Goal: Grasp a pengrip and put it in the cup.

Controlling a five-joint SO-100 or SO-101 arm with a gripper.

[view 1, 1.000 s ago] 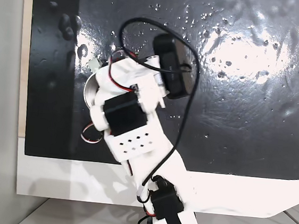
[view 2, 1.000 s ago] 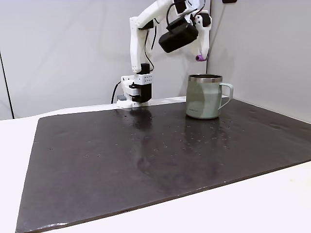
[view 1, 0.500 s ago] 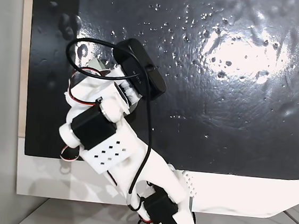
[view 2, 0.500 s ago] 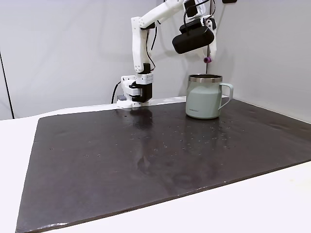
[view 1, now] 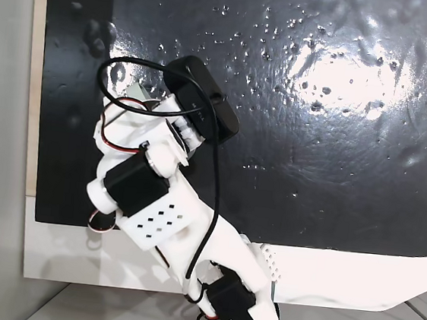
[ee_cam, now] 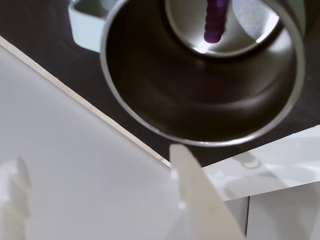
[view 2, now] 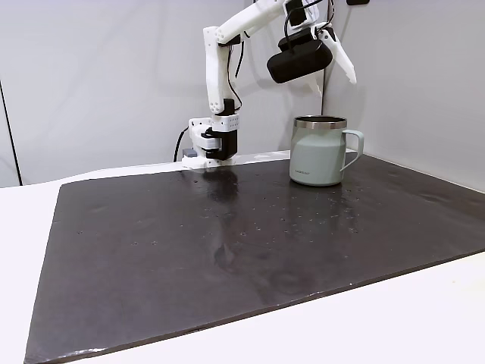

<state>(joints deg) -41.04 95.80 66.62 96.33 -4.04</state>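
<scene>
Black mat (view 2: 227, 243), far right: cup (view 2: 318, 152) holding dropped pengrip (ee_cam: 215, 22); gripper (view 2: 333, 72) above, jaws open; release step done, retreat likely next.

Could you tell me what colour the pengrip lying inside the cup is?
Purple; the pengrip shows best in the wrist view, on the cup's bottom.

Purple ribbed pengrip (ee_cam: 215, 22); steel cup (ee_cam: 150, 75), pale green outside (view 2: 317, 155); black mat (view 2: 227, 250).

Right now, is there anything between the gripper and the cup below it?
No. In a fixed view the open gripper hangs above the cup with only air between. In the wrist view the pengrip lies inside the cup.
</scene>
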